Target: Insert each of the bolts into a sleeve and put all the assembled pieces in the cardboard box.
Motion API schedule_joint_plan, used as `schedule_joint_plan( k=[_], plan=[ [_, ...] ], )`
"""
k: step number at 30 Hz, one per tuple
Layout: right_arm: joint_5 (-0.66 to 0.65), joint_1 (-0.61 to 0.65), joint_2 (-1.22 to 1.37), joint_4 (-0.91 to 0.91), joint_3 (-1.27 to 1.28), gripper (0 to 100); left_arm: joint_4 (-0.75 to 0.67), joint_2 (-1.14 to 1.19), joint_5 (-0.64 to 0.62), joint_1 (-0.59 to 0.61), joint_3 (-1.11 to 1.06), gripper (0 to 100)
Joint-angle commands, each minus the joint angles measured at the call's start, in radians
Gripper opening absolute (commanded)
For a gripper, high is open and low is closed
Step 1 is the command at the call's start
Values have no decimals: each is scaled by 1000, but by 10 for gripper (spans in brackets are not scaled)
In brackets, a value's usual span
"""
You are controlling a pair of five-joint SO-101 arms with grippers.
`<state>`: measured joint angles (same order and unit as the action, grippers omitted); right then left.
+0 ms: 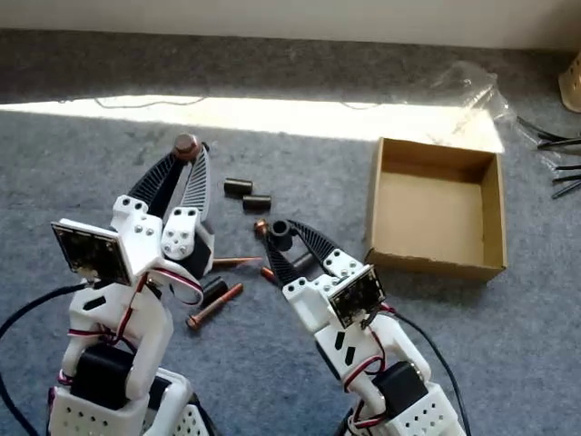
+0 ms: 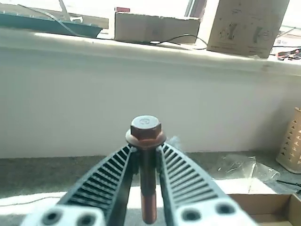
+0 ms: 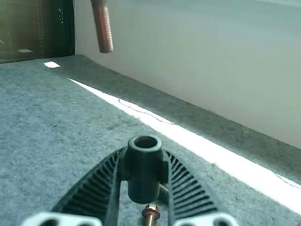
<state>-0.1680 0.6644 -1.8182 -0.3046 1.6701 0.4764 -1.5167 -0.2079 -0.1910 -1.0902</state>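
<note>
My left gripper [image 1: 187,153] [image 2: 146,153] is shut on a copper bolt [image 2: 146,160], held upright with its hex head [image 1: 186,145] on top, raised above the carpet. My right gripper [image 1: 280,238] [image 3: 144,167] is shut on a black sleeve [image 3: 143,165] [image 1: 280,232], its open bore facing up. The tip of the left arm's bolt [image 3: 102,28] hangs in the air beyond that sleeve in the right wrist view. Two black sleeves [image 1: 247,194] lie on the carpet between the arms. Loose bolts [image 1: 214,305] lie between the arms. The cardboard box [image 1: 436,207] stands open to the right.
Grey carpet [image 1: 300,163] covers the floor, with a bright sunlit strip along the back. A crumpled clear plastic bag [image 1: 472,86] lies behind the box. Black cables [image 1: 558,168] lie at the right edge. A white wall [image 2: 141,94] rises beyond the carpet.
</note>
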Motion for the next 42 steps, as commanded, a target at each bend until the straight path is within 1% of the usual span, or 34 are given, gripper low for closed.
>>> schedule_joint_plan(
  k=[1,5,9,12,15,17,20,30,32,36,42],
  plan=[
    [-8,-13,-15,2,139,4,-40,-12,40,-44,12,6],
    [5,-12,-15,2,139,4,-43,-8,37,-58,12,6],
    [106,-12,-15,7,139,4,-43,-8,37,-160,12,6],
    [92,-12,-15,5,139,4,-43,-4,38,-220,12,6],
    [97,-12,-10,1,139,4,-43,-4,38,-255,1,6],
    [97,-12,-8,-1,139,4,-84,-4,40,-274,-41,6],
    [92,-12,-8,-1,139,4,-152,-4,43,-286,-108,6],
    [89,-12,-15,-27,139,4,-155,-4,37,-288,-113,6],
    [89,-13,-15,-28,139,4,-143,-4,35,-297,-97,6],
    [89,-13,-15,-28,139,4,-61,-4,35,-351,-68,6],
    [83,-13,-15,-28,139,4,-17,-5,35,-352,-47,6]
  ],
)
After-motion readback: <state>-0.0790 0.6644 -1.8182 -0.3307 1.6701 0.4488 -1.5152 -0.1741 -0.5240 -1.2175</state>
